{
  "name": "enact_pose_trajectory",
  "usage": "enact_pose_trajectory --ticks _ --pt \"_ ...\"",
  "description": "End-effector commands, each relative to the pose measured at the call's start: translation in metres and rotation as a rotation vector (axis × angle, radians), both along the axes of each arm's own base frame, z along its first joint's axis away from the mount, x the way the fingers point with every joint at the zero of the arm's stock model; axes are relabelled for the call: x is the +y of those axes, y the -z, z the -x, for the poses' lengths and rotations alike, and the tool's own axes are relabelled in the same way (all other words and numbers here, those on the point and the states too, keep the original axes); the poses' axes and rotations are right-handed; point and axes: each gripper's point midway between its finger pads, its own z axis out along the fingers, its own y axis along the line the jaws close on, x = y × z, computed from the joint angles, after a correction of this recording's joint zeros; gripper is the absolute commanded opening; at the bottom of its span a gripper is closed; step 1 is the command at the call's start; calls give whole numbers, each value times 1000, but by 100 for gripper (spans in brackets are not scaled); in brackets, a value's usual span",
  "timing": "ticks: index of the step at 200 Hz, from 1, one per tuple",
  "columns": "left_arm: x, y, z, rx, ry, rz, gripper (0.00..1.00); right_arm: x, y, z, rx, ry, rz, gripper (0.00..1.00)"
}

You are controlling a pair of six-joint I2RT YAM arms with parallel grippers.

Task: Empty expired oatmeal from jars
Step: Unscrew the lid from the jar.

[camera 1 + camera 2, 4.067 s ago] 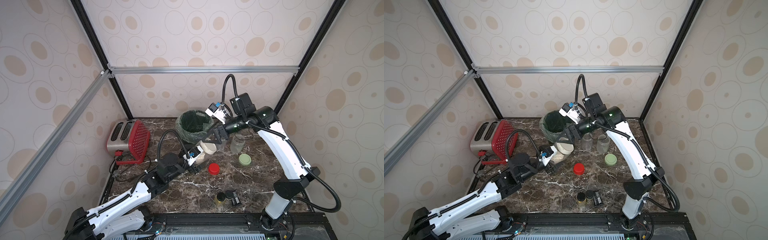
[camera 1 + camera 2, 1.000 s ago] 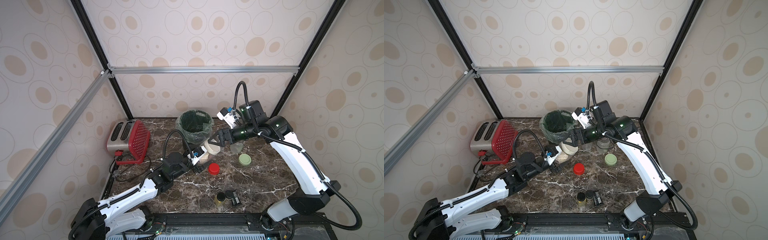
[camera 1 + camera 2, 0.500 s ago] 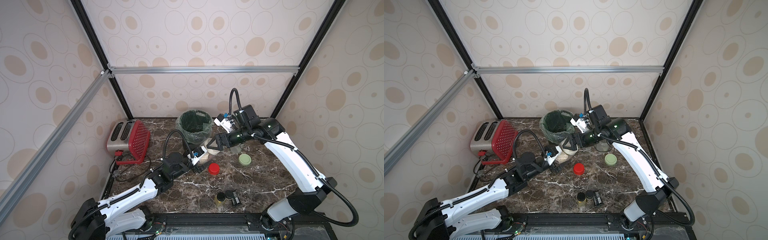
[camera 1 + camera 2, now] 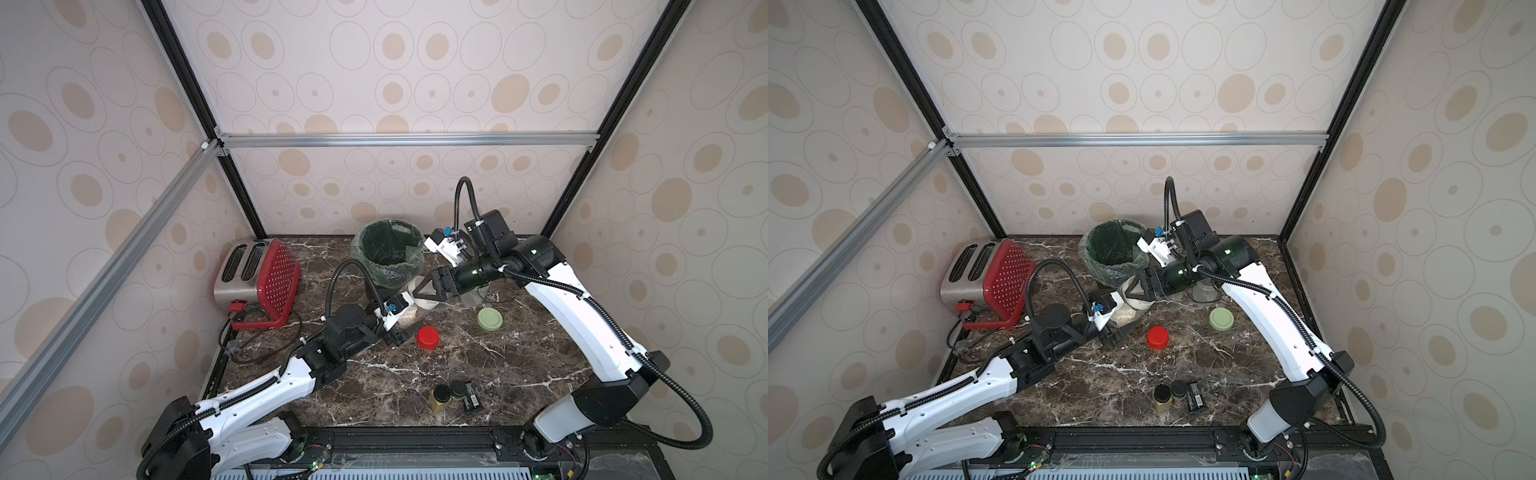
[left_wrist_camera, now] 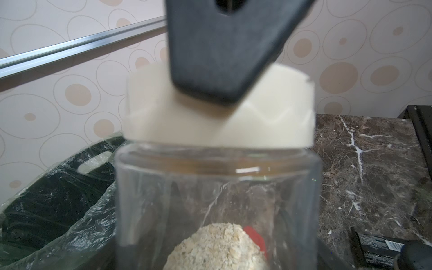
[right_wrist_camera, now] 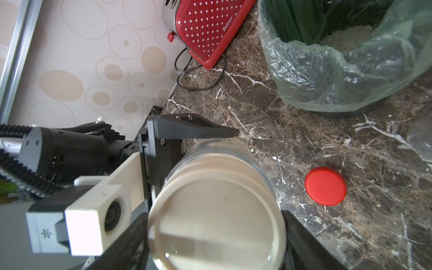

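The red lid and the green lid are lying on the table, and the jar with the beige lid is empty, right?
Not empty: the left wrist view shows oatmeal inside the jar with the beige lid. The red lid and the green lid do lie on the table.

The jar [image 5: 217, 198] is formed of clear, glossy material; glass or plastic cannot be told. The beige lid [image 5: 257, 121] and the red lid [image 6: 325, 186] are moulded in smooth, matt plastic. The oatmeal [image 5: 217, 247] is seen as dry, rough flakes. The fingers [image 5: 222, 46] of the right gripper [image 4: 420, 292] are finished matt black, finely grained. The desk [image 6: 268, 112] is surfaced in polished, veined stone. The bin liner [image 6: 327, 70] is made of thin, crinkled, glossy film.
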Motion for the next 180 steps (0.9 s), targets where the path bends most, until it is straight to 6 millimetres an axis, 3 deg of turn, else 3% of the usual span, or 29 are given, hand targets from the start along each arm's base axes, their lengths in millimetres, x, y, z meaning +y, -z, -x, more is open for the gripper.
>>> enact_pose_trajectory --ticks 1,20,47,85,103,127,149,169,180 --pt "-1 -56 3 -114 20 118 0 12 -19 17 -114 -200 -60 69" --pt "1 -59 3 -111 20 128 0 10 -25 14 -276 -299 -41 68" --pt "-1 -58 2 -103 24 127 0 16 -44 25 -507 -493 -116 68" --pt "2 -56 3 -102 18 120 0 20 -50 19 -671 -581 -122 100" --pt "3 -55 2 -104 13 117 0 22 -51 13 -646 -569 -110 99" --pt "4 -56 2 -110 9 118 0 19 -63 3 -553 -435 -85 99" --pt "5 -56 1 -117 0 118 0 13 -80 -20 -406 -149 -60 99" --pt "5 -56 -1 -126 -7 120 0 -17 -69 -52 -306 174 90 99" --pt "6 -56 -3 -133 -12 125 0 -30 -63 -55 -298 240 149 99"
